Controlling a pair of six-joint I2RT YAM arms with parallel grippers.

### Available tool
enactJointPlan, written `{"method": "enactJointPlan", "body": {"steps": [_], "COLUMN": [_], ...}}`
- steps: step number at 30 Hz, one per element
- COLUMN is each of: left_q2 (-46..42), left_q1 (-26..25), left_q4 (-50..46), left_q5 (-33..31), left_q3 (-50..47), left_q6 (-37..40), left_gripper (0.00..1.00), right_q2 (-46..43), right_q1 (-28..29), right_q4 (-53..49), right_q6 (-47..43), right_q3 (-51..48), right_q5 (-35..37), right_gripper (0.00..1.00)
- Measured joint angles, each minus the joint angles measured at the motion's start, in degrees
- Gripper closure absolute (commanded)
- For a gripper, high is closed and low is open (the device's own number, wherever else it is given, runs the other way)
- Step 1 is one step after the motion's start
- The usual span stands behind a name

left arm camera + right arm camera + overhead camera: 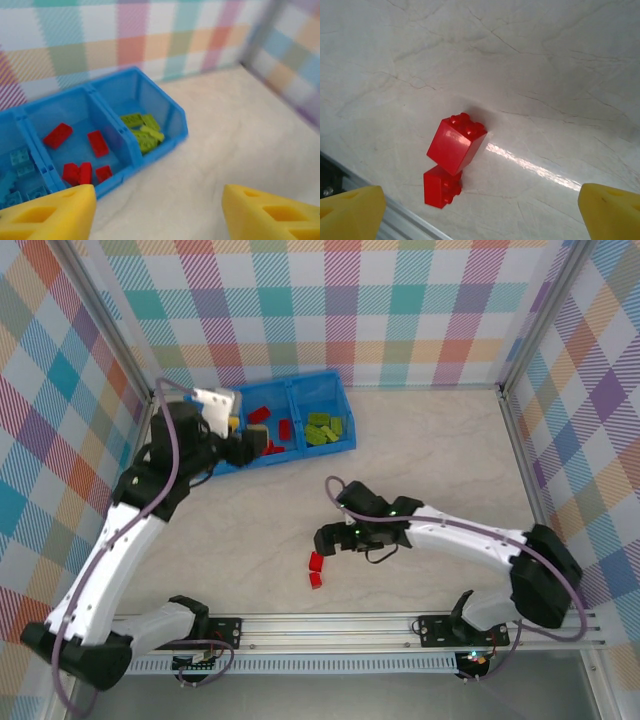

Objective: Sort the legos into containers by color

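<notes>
Two small red studded plastic bricks (456, 145) lie touching on the pale marbled table (545, 75), just nearward of my wide-open, empty right gripper (322, 539), left of its centreline.

No writing, number, brand or sign can be read anywhere. The blue tray (175, 122) and the red legos (456, 145) on the desk (545, 75) are plain plastic, and the walls (400, 300) carry a coloured plaid pattern without lettering.
</notes>
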Motion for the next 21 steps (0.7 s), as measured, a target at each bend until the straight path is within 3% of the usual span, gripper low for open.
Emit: {"method": "enactJointPlan", "body": {"steps": [6, 9, 14, 20, 21], "left_q2": [-16.46, -21.59, -20.44, -19.19, -19.17], "left_q1": [-0.35, -0.39, -0.48, -0.76, -0.79], "left_q4": [-9.64, -15.93, -24.57, -30.29, -30.60], "left_q5": [13.62, 19.78, 27.32, 30.77, 30.88], "left_q3": [-15.06, -19.34, -20.41, -23.63, -24.15], "left_q6": [27.63, 38.88, 51.45, 59.17, 59.76], "left_gripper": [0.06, 0.04, 0.02, 0.00, 0.00], "right_q2": [8.28, 12.41, 17.94, 20.79, 20.96], "right_q1": [3.76, 4.63, 5.51, 6.21, 6.21], "right_q4": [1.90, 2.12, 2.29, 1.16, 0.92], "right_q6": [7.19, 9.53, 11.43, 13.14, 13.35], "right_q3": [1.97, 4.15, 8.70, 10.05, 10.05], "right_q5": [2.69, 2.93, 2.86, 3.06, 3.15], "right_gripper": [0.06, 0.10, 0.18, 0.41, 0.49]}}
